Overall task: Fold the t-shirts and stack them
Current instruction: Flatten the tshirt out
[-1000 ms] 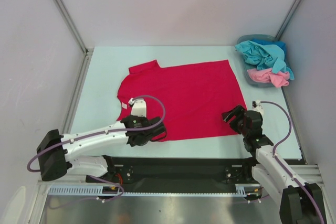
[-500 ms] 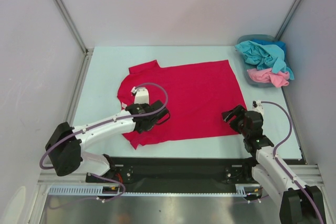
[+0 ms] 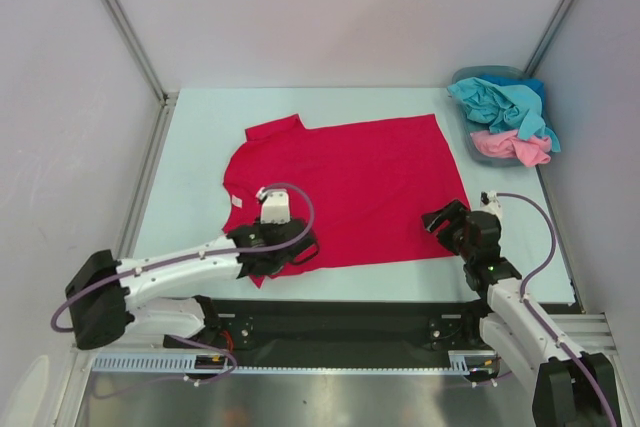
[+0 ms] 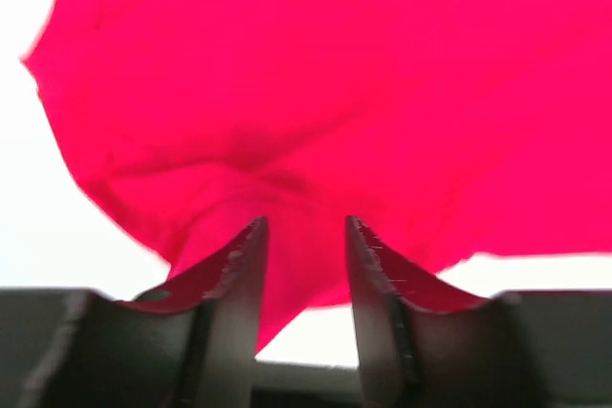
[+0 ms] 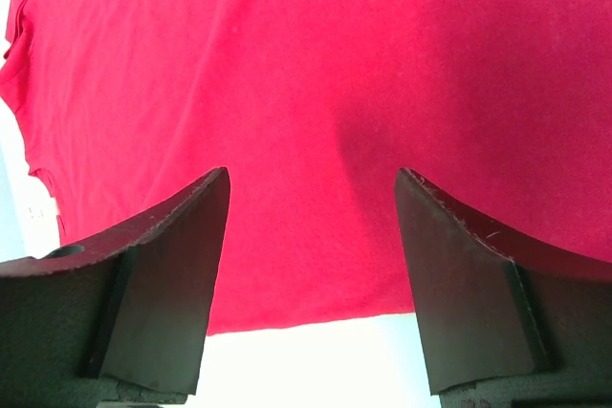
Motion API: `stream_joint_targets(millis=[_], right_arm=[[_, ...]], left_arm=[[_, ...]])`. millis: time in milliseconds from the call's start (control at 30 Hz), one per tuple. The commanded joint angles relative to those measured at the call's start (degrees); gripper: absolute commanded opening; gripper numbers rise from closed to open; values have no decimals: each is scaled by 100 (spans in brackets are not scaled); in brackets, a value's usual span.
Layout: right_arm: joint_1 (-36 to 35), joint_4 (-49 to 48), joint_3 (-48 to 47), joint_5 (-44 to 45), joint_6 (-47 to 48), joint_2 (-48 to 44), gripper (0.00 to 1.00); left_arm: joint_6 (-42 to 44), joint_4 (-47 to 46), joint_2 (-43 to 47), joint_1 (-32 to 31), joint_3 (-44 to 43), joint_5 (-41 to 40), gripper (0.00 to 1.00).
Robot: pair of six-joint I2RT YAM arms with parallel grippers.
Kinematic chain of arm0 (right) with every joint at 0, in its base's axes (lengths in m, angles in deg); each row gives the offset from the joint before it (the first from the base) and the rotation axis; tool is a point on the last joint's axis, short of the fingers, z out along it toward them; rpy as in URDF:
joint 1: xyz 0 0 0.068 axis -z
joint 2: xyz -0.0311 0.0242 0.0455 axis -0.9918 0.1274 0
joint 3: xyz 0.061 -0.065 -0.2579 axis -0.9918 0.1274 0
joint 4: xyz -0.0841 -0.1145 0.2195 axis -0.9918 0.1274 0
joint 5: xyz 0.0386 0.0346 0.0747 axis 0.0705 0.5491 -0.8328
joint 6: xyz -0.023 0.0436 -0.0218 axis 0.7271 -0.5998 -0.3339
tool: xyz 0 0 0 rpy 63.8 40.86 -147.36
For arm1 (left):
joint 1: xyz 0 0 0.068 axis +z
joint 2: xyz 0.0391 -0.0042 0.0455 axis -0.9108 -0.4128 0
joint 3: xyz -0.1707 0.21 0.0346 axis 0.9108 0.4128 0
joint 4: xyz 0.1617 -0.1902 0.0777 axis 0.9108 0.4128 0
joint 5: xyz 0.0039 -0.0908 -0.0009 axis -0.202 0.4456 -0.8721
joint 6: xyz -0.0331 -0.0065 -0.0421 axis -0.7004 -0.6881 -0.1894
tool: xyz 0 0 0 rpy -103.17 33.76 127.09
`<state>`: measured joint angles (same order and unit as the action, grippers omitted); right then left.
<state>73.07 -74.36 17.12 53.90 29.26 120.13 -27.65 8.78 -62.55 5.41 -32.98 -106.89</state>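
Observation:
The crimson red t-shirt [image 3: 360,182] lies spread on the table, with its white neck label [image 3: 248,192] at the left. My left gripper [image 3: 298,250] is at the shirt's near left part. In the left wrist view [image 4: 304,226] its jaws stand narrowly apart, with the red cloth [image 4: 287,265] lying below them and creases running to the tips. A red corner [image 3: 256,277] points to the near edge. My right gripper [image 3: 440,219] is open over the near right hem [image 5: 306,317] and holds nothing [image 5: 311,174].
A blue-grey basket [image 3: 466,132] at the far right corner holds crumpled teal-blue [image 3: 500,102] and light pink [image 3: 510,145] shirts. Grey walls and metal posts close in the table. A black strip runs along the near edge.
My left gripper moved a little over the shirt's near left part and began to open. A red corner now sticks out at the near left. The right arm stayed still.

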Motion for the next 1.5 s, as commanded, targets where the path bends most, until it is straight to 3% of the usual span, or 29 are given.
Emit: stream_joint_targets(millis=[0, 200, 267, 867, 1067, 1267, 1467], right_arm=[[38, -288, 22, -29, 87, 89, 75], [29, -411, 48, -29, 79, 177, 74], [29, -472, 39, -38, 52, 239, 74], [20, -270, -66, 6, 87, 98, 74], [29, -270, -58, 15, 87, 116, 74], [11, -306, -31, 6, 52, 125, 74], [20, -244, -31, 6, 52, 28, 74]], left_arm=[[-139, -253, 722, -70, 444, 361, 45], [-165, 36, 1997, -105, 999, 617, 53], [-182, 98, 2051, -105, 1148, 661, 54], [-314, 212, 1427, -307, 1342, 670, 46], [-595, 458, 1419, -991, 965, 609, 44], [-903, 590, 795, -1704, 665, 433, 45], [-1096, 573, 120, -2012, 542, 336, 45]])
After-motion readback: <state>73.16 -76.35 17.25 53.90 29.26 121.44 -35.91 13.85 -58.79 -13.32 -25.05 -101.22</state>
